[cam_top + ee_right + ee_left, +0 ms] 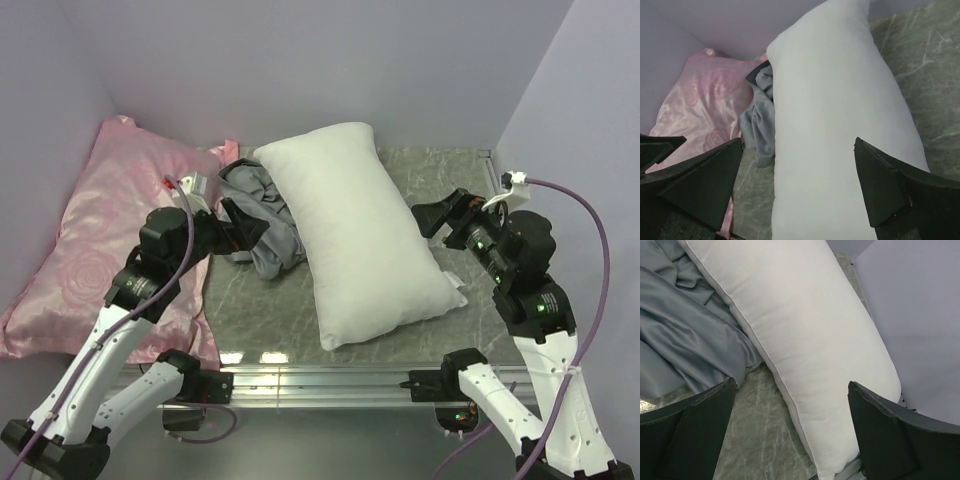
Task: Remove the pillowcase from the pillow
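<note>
Your left gripper (243,228) is wide open and holds nothing. Straight in front of it lies the pillowcase (262,215), a crumpled grey heap. In the left wrist view the heap is ahead of the left finger (690,435) and touches the long seam edge of the pillow (365,235). That seam runs on the diagonal through the gap between the two fingers. The pillow is bare white, with no cover on it.

Your right gripper (432,222) is also wide open and empty. It points at the pillow's other long side, near it, but I cannot tell if it touches. In its wrist view the pillow fills the gap between the fingers, and the pillowcase shows beyond the pillow's far edge.

For moving, there is bare table (260,310) below the left gripper, between the pillowcase and the metal rail (330,378) at the near edge. There is more bare table behind the right gripper, up to the right wall (580,100). Outward of the left gripper the room is closed by the pink pillow (110,230), which lies against the left wall; one corner of it reaches the pillowcase. The pillow's far end comes near the back wall.

Count: two pillows (one white, one pink), one pillowcase, two grippers.
</note>
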Robot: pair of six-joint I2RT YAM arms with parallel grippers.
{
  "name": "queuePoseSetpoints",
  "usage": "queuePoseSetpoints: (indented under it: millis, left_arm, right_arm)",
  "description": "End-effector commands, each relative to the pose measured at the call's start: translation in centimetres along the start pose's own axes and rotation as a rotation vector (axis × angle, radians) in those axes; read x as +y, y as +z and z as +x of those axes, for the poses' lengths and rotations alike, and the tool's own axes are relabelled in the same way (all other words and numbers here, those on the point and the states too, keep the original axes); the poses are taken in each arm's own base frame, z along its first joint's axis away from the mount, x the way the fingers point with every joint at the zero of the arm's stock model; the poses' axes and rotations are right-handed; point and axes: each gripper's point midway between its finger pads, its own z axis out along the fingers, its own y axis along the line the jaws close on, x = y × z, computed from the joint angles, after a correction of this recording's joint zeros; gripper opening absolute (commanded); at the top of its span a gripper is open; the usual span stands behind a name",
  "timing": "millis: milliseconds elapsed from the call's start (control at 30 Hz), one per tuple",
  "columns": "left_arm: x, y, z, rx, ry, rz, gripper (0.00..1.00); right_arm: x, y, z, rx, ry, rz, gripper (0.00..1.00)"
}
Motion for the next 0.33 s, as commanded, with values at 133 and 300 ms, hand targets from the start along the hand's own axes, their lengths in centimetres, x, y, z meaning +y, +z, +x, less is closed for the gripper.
queuePoseSetpoints:
  millis: [133, 300]
  left_arm:
    - [0.10, -0.73, -1.03, -0.065, 0.049, 0.001, 0.99]
    - [-0.26, -0.85, -1.39, -0.087, 0.053, 0.021, 0.99]
  right_arm:
    - [-1.08, -0.04, -1.49, -0.088, -0.047, 0.054, 1.00]
    - [-0.92, -0.42, -1.53, -0.105, -0.049, 0.038, 1.00]
